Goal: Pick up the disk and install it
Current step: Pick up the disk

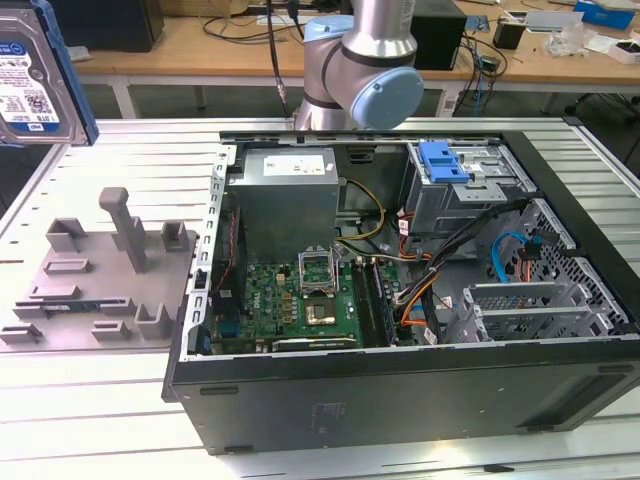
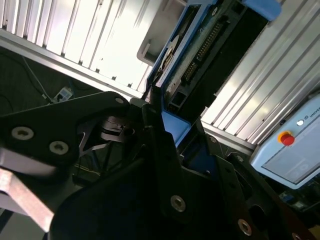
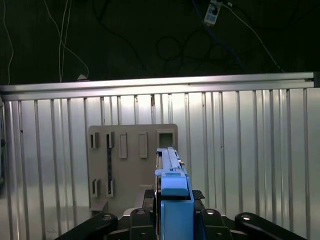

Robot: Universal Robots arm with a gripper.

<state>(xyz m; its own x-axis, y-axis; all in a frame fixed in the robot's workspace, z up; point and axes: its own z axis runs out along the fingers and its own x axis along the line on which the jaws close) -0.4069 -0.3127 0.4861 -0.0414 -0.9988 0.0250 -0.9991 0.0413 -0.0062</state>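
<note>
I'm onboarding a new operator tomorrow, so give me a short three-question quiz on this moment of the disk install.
1. True or false: the end effector is shut on the disk.
2. Multiple choice: where does the grey holder fixture lie relative to the open computer case? A) to the exterior view's left of it B) to the exterior view's right of it C) inside it
3. Fill in: the latch atop the drive cage is coloured ____.
Key: 1 true; 2 A; 3 blue.
</note>
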